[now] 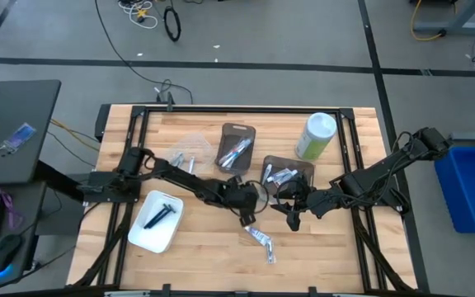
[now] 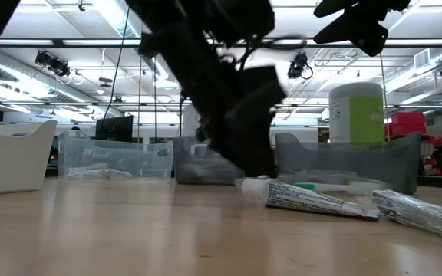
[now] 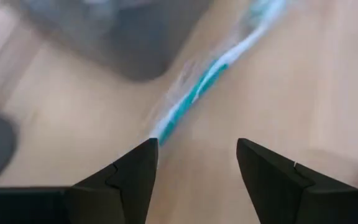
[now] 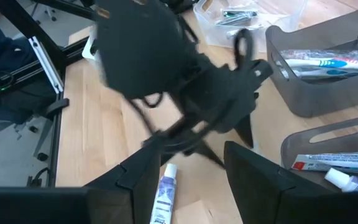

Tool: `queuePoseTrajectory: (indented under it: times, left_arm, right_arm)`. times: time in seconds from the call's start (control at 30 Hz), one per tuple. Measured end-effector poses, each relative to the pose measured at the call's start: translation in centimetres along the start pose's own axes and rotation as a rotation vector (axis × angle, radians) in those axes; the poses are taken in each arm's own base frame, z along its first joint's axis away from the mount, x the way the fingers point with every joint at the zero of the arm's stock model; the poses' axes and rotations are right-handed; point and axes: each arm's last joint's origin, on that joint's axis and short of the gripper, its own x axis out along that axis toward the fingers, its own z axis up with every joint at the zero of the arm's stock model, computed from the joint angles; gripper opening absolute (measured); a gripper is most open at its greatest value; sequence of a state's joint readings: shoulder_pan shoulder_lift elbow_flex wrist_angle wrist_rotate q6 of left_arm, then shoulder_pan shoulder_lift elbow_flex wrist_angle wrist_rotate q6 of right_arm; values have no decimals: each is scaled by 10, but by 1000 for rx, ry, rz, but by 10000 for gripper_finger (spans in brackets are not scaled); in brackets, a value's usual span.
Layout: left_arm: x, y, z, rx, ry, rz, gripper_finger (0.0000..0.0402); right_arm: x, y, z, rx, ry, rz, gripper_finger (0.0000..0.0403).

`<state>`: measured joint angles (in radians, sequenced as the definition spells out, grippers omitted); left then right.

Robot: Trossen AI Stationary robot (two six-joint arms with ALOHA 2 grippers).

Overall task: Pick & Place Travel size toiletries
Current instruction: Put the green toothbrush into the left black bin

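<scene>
My left gripper [image 1: 246,213] [image 3: 197,149] is open and low over the table's middle. Its fingers stand just short of the near end of a wrapped teal-and-white toothbrush [image 3: 197,93] that lies flat on the wood. My right gripper [image 1: 293,218] [image 4: 191,158] is open and hovers higher, close beside the left one. A white-and-blue tube [image 4: 165,193] [image 2: 305,198] lies on the table below it. A silvery packet [image 2: 420,211] [image 1: 270,252] lies flat nearby. More tubes and toothbrushes lie in two dark bins [image 1: 237,147] [image 1: 289,172].
A green canister with a white lid [image 1: 316,134] stands behind the right dark bin. A clear bin [image 1: 190,151] sits at far left. A white tray [image 1: 143,235] near the left arm holds a dark razor [image 1: 162,214]. Bare wood shows along the near edge.
</scene>
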<state>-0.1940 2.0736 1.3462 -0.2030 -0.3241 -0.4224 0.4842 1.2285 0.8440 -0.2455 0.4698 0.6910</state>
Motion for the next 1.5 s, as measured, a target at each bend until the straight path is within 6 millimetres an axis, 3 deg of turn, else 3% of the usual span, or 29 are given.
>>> queuePoseTrajectory:
  times: [0.27, 0.43, 0.77, 0.9, 1.07, 1.23, 1.37, 1.5]
  left_arm:
    - [-7, -5, 17, 49, -102, 85, 229]
    - [5, -1, 11, 44, -30, 13, 229]
    - [28, 1, -7, 59, 43, 42, 225]
    - [29, 0, -8, 61, 58, 14, 188]
    - [28, -2, -8, 102, 87, -60, 103]
    - [13, -2, -5, 132, 128, -119, 28]
    - [-18, -5, 3, 166, 136, -140, 28]
    - [-66, -4, 14, 200, 137, -123, 49]
  right_arm:
    - [0, 0, 0, 0, 0, 0, 190]
    - [0, 0, 0, 0, 0, 0, 187]
    - [0, 0, 0, -1, 2, -1, 190]
    - [0, 0, 0, -2, 3, -2, 187]
    - [0, 0, 0, -2, 4, -3, 187]
    - [0, 0, 0, -2, 3, -3, 190]
    - [0, 0, -1, -3, 6, -2, 187]
    - [0, 0, -1, -4, 7, -1, 186]
